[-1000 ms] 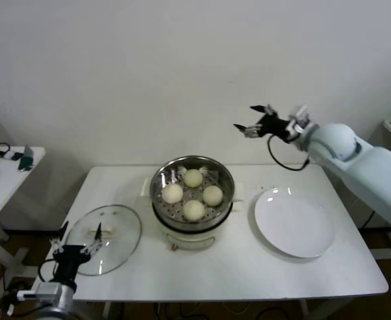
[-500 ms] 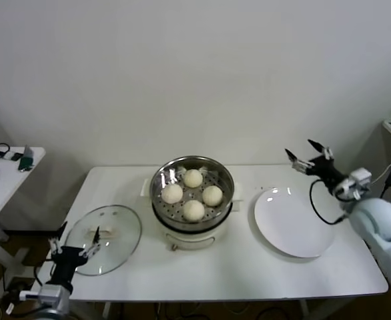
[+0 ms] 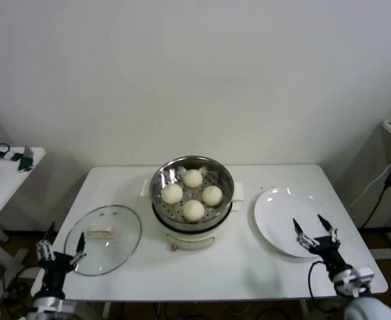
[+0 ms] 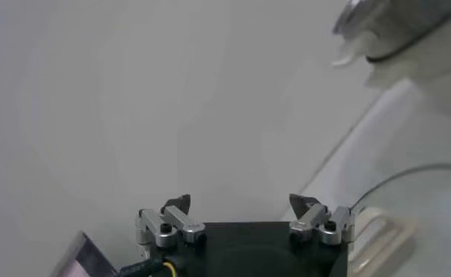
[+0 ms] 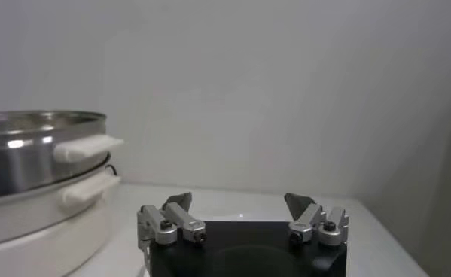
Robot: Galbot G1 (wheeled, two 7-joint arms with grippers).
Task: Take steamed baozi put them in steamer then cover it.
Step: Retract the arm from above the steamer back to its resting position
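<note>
The steel steamer (image 3: 157,181) stands on its white cooker base at the table's middle, with several cream-white baozi (image 3: 194,210) inside and no lid on it. The glass cover (image 3: 119,250) lies flat on the table to the steamer's left, its cream handle (image 3: 102,233) facing up. My left gripper (image 3: 61,248) hangs open and empty at the table's front left corner, just beside the cover's edge. My right gripper (image 3: 314,230) is open and empty, low at the front right. The right wrist view shows the steamer's wall (image 5: 29,150) off to one side of the open right gripper (image 5: 239,202).
An empty white plate (image 3: 282,210) lies right of the steamer, with the right gripper over its front edge. A small side table (image 3: 9,175) with loose items stands at far left. The left wrist view shows the open left gripper (image 4: 244,205), the cover's handle (image 4: 377,237) and the steamer (image 4: 406,30).
My right arm has swung down from high behind the steamer to low at the table's front right, by the plate. The left gripper has drifted slightly left.
</note>
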